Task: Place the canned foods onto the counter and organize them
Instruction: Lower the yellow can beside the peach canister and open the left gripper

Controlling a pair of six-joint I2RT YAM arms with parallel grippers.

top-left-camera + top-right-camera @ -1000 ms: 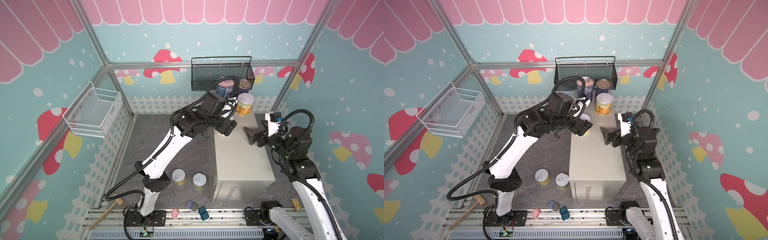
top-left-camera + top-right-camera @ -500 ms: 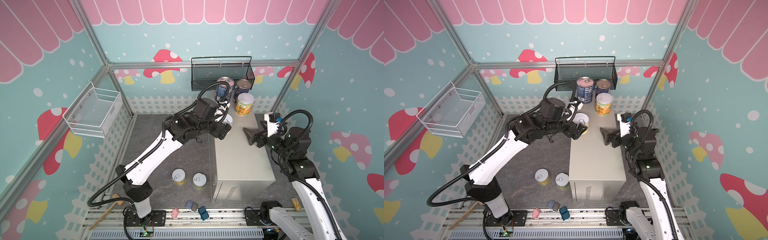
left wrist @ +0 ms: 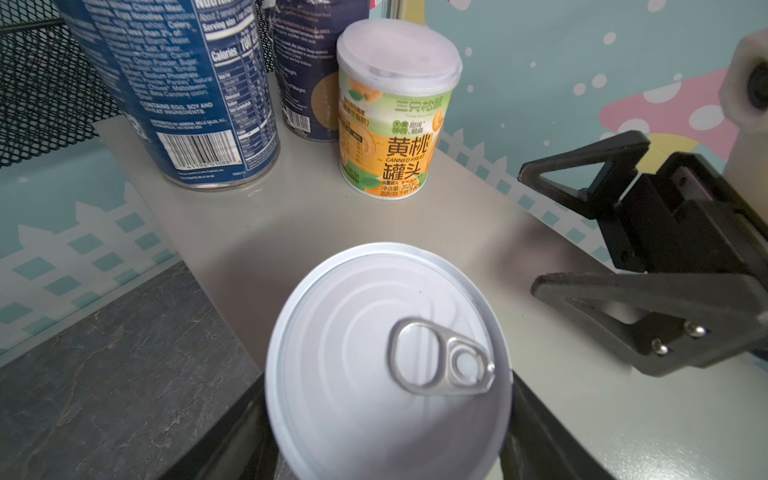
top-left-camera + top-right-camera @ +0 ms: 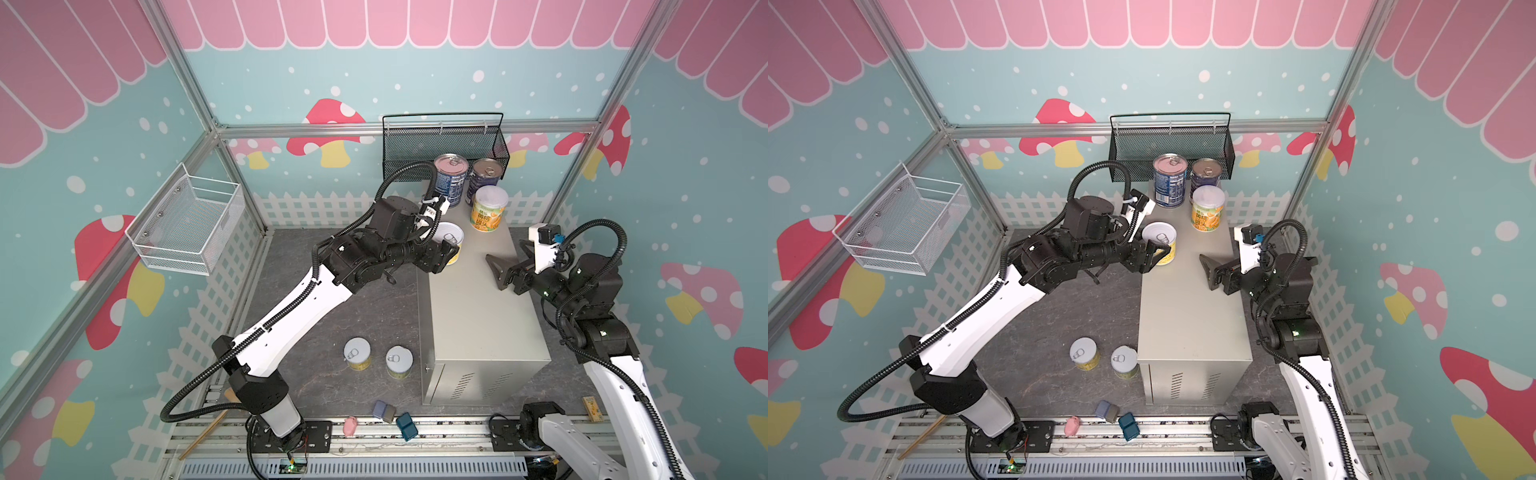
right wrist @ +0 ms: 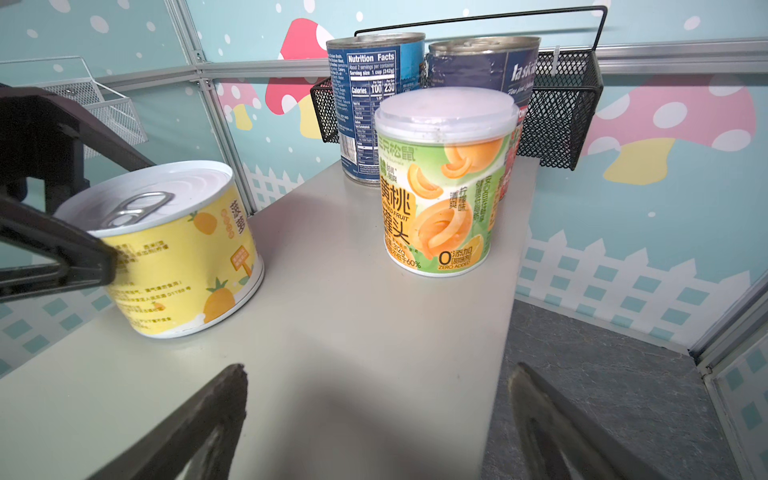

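Four cans stand on the bench [image 4: 478, 324]: two dark blue cans [image 4: 449, 185] at the back, a peach can [image 4: 486, 214] just before them, and a pineapple can [image 4: 451, 241] near the left edge, clamped by the left end effector [image 4: 445, 254]. The right end effector [image 4: 496, 272] hovers over the bench, jaws apart. Two yellow-labelled cans [image 4: 357, 353] stand on the floor beside the bench.
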